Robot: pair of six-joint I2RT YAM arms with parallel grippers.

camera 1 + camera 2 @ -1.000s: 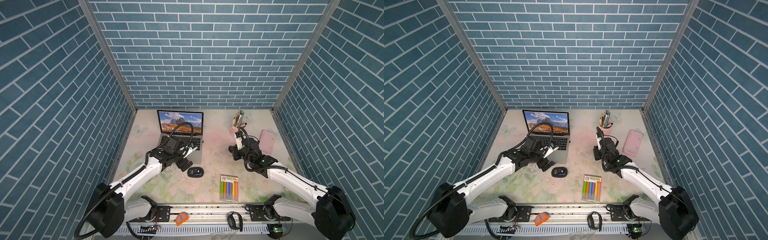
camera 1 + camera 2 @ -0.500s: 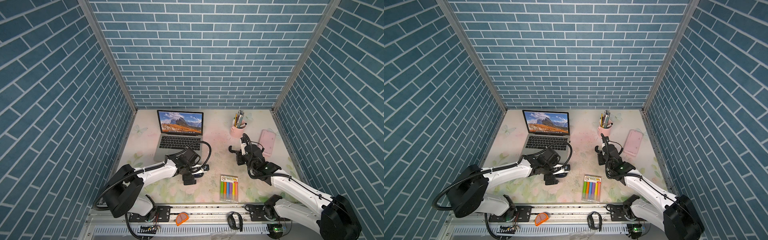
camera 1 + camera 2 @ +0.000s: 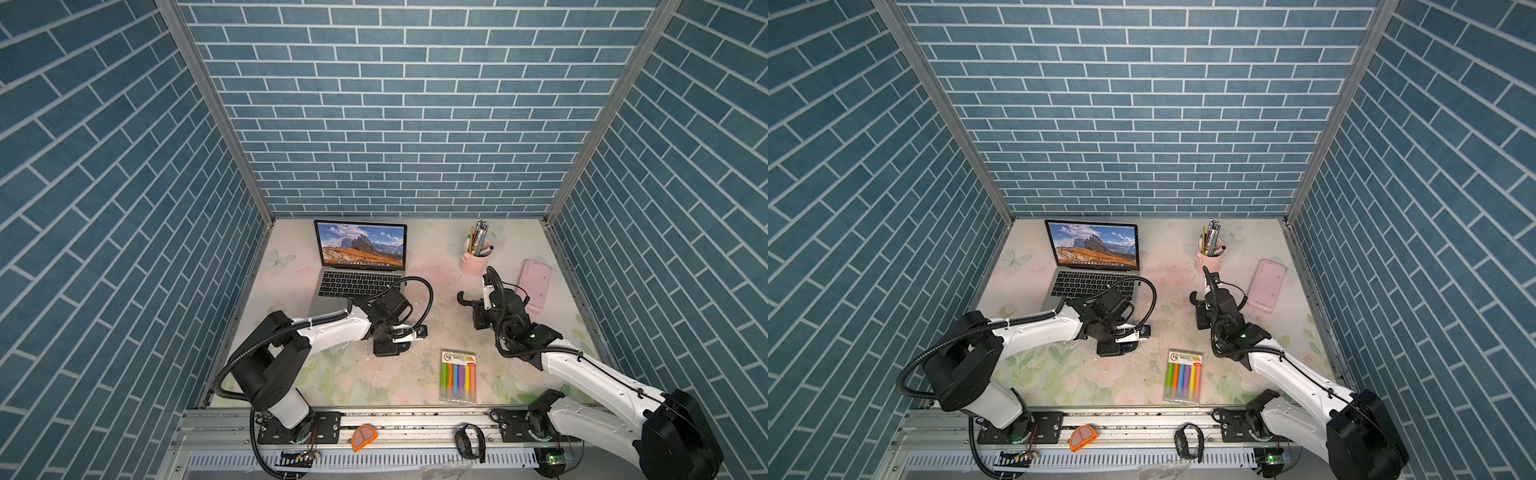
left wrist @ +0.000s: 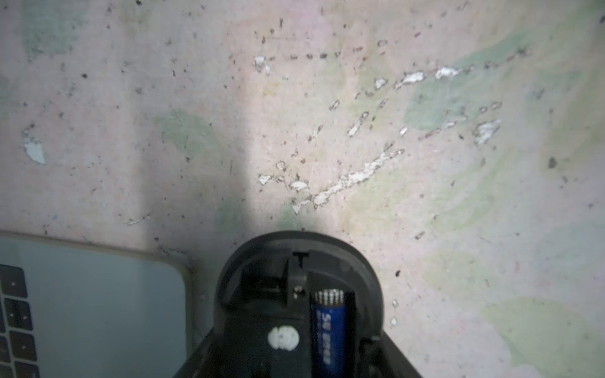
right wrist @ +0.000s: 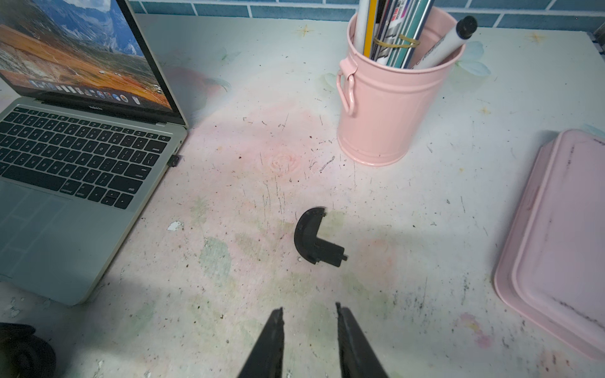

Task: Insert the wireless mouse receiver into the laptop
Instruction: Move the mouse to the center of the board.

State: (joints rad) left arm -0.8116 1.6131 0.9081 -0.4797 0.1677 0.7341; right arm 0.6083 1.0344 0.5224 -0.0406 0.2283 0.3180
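Observation:
The silver-grey laptop [image 3: 357, 286] [image 3: 1092, 286] stands open at the back left. In the right wrist view the wireless mouse receiver [image 5: 173, 160], a tiny dark stub, sticks out of the laptop's [image 5: 75, 163] right edge. My left gripper [image 3: 390, 347] is down on the table in front of the laptop. It is shut on the black mouse [image 4: 294, 311], which lies belly up with its blue battery [image 4: 327, 330] showing. The mouse's battery cover [image 5: 314, 239] [image 3: 464, 300] lies loose mid-table. My right gripper [image 5: 309, 309] [image 3: 478, 320] hovers just short of it, open and empty.
A pink pen cup [image 3: 476, 259] stands at the back right. A flat pink slab [image 3: 536, 286] lies beside the right arm. A pack of coloured markers [image 3: 458, 376] lies near the front edge. Brick-patterned walls close in three sides.
My left arm swung from the laptop's front edge down onto the mouse, and its jaws closed in on it. My right gripper drew back a little from the pen cup.

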